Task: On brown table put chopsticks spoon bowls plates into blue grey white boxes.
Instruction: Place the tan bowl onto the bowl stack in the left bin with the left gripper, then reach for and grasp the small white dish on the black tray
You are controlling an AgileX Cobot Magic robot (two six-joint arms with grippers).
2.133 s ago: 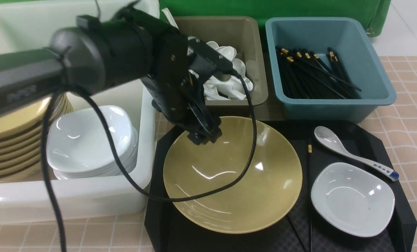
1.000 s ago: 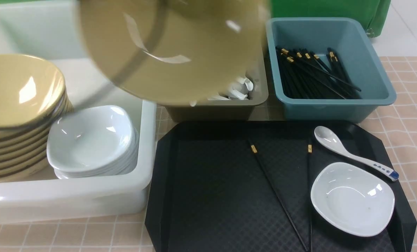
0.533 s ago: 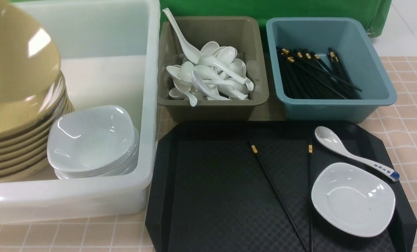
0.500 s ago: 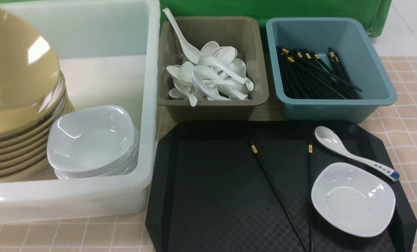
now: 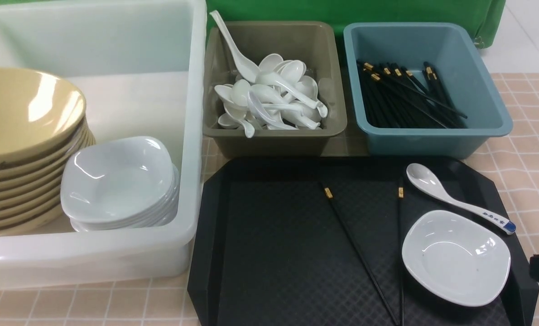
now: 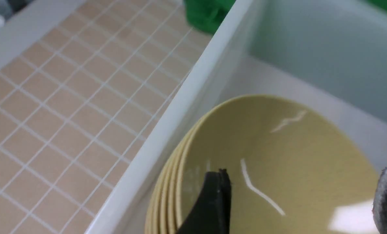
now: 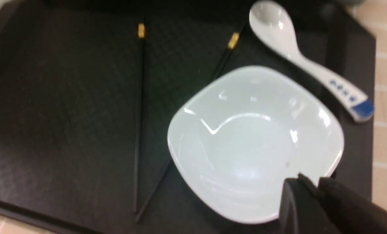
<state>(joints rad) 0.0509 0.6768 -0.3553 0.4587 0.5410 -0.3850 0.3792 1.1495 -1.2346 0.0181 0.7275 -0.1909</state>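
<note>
Four items on black tray [image 5: 274,253] — two chopsticks [image 5: 355,244], spoon [image 5: 459,199], plate [image 5: 455,258] | left gripper [image 6: 302,174]: jaws wide apart, empty, above bowls [image 5: 20,113] stacked in white tub [image 5: 192,136] | right gripper [image 7: 312,185]: still above and short of plate rim, jaws near together, open or closed not discernible | risk: glossy shallow rim slips from pinch — plate may nudge adjacent chopstick or spoon
</note>
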